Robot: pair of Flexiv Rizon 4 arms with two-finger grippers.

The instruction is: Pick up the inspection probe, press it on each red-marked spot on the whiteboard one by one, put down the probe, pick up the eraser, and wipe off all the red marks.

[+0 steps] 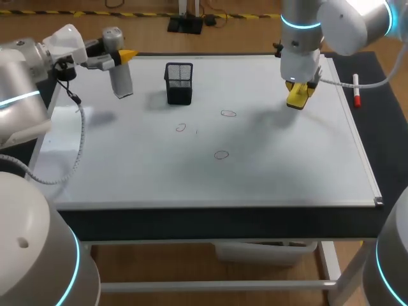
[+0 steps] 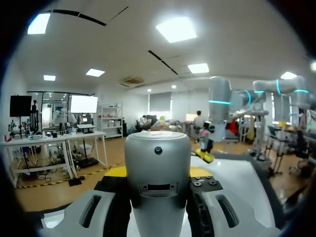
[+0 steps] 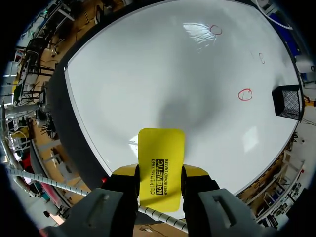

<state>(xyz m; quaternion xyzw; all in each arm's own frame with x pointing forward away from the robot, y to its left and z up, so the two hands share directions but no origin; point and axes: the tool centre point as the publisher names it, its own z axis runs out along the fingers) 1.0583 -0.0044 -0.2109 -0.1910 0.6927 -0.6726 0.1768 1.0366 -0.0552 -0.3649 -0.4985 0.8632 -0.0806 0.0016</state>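
My left gripper (image 1: 118, 58) is shut on the grey cylindrical probe (image 1: 121, 81), held upright above the far left of the whiteboard (image 1: 127, 166). In the left wrist view the probe (image 2: 158, 163) fills the space between the fingers. My right gripper (image 1: 299, 88) is shut on the yellow eraser (image 1: 297, 99) above the far right of the board. The eraser (image 3: 160, 148) sticks out past the gripper (image 3: 160, 173) and is clear of the surface. Red marks lie mid-board: one (image 1: 228, 113), another (image 1: 181, 127), a third (image 1: 221, 155). The right wrist view shows marks ahead (image 3: 245, 95) (image 3: 216, 30).
A black mesh cup (image 1: 179, 83) stands at the back of the board, between the two grippers; it also shows in the right wrist view (image 3: 289, 101). A red marker pen (image 1: 356, 91) lies just past the board's right edge.
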